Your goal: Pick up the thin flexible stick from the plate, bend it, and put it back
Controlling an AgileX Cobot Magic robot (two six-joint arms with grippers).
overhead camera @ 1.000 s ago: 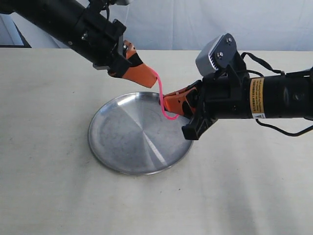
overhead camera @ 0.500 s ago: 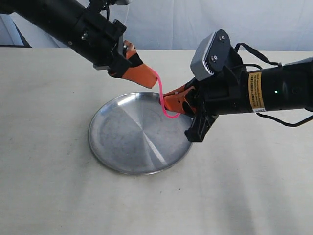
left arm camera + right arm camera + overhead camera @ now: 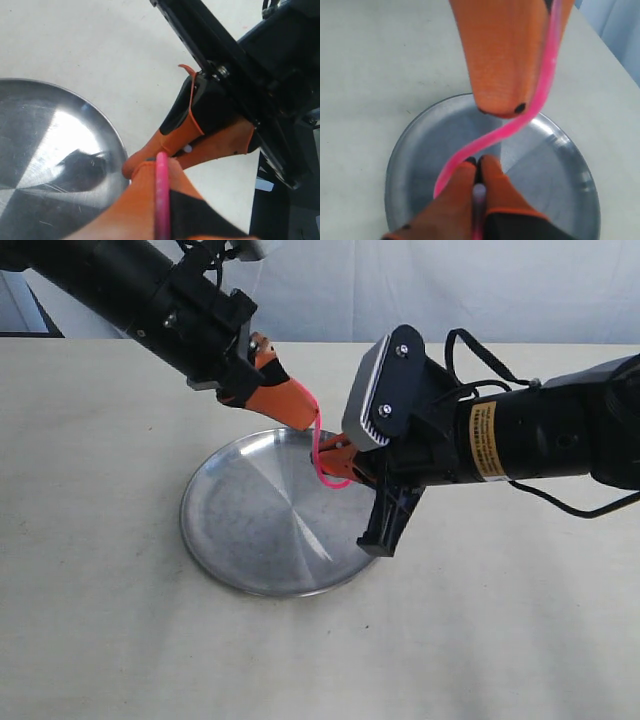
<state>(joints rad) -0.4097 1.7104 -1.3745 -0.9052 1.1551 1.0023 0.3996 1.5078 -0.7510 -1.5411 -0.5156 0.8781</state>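
Note:
The thin pink stick (image 3: 318,462) hangs bent in an S-shaped curve above the silver plate (image 3: 250,530), held at both ends. My left gripper (image 3: 303,412), with orange fingers, is shut on the stick's upper end over the plate's far rim. My right gripper (image 3: 335,462) is shut on the lower end, just right of and below the left one. In the right wrist view the stick (image 3: 520,122) curves from the left finger (image 3: 500,55) down to my right gripper (image 3: 479,167), its whitish tip between the fingers. In the left wrist view the stick (image 3: 162,195) runs along my left gripper (image 3: 159,162).
The plate (image 3: 415,145) lies on a pale beige table (image 3: 100,620). A white backdrop (image 3: 420,290) rises behind the table. The right arm's black body (image 3: 530,435) stretches over the table's right side; the left arm (image 3: 130,290) comes in from the upper left.
My right gripper has moved left toward the left gripper and rolled, so its camera housing now faces up-left. The stick's curve between the grippers has become shorter and tighter.

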